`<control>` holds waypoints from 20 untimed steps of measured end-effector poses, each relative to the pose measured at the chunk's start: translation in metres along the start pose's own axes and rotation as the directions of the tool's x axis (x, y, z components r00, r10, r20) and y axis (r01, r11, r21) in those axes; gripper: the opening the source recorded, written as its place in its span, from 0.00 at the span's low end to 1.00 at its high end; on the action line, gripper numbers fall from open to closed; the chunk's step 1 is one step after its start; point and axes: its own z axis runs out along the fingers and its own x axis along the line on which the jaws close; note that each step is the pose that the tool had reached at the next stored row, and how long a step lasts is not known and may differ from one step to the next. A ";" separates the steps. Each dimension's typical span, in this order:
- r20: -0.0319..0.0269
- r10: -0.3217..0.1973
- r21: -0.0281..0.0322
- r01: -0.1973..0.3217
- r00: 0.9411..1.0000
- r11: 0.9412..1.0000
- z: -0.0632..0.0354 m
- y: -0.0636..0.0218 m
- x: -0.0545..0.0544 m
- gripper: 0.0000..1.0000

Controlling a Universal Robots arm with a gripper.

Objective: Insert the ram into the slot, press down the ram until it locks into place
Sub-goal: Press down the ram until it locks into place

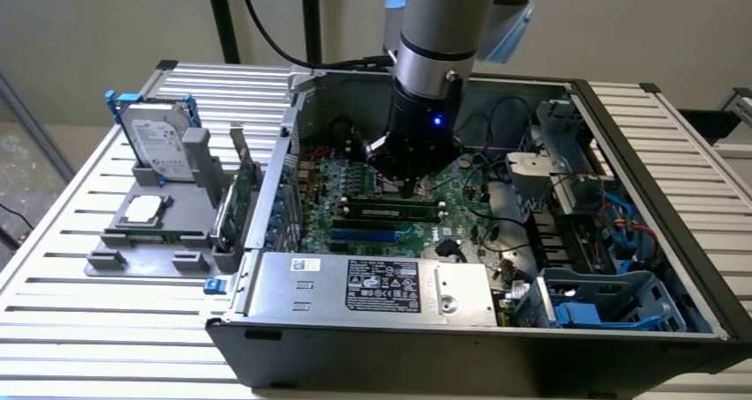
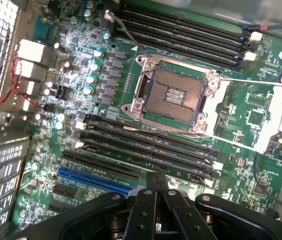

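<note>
In the exterior view the ram (image 1: 392,211), a thin green stick with dark chips, stands on edge in a black slot (image 1: 352,213) on the motherboard, just behind the bright blue socket (image 1: 364,237). My gripper (image 1: 407,191) hangs straight down over the ram's middle, its tip at or just above the stick's top edge; contact is not clear. In the wrist view the fingertips (image 2: 150,192) are pressed together, and my gripper (image 2: 156,177) is shut with nothing between them, above the bank of parallel black slots (image 2: 146,145) below the processor socket (image 2: 173,97).
The open case wall (image 1: 282,153) and power supply (image 1: 376,281) hem in the board. A drive cage with blue parts (image 1: 600,303) and cables (image 1: 611,215) sit at the exterior view's right. Outside stand an upright green expansion card (image 1: 243,197) and a hard drive (image 1: 158,144).
</note>
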 end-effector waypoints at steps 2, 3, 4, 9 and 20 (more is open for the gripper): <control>0.001 0.035 -0.001 -0.035 0.999 0.999 0.0006 0.0000 0.000 0.11; 0.002 0.053 -0.001 -0.053 0.999 0.999 0.0009 0.0000 0.000 0.11; 0.002 0.071 -0.002 -0.071 0.997 0.997 0.0012 0.0000 0.000 0.11; 0.005 0.152 -0.002 -0.152 0.988 0.988 0.0019 0.0000 0.000 0.11; 0.005 0.187 0.013 -0.187 0.982 0.982 -0.0093 -0.0118 0.005 0.11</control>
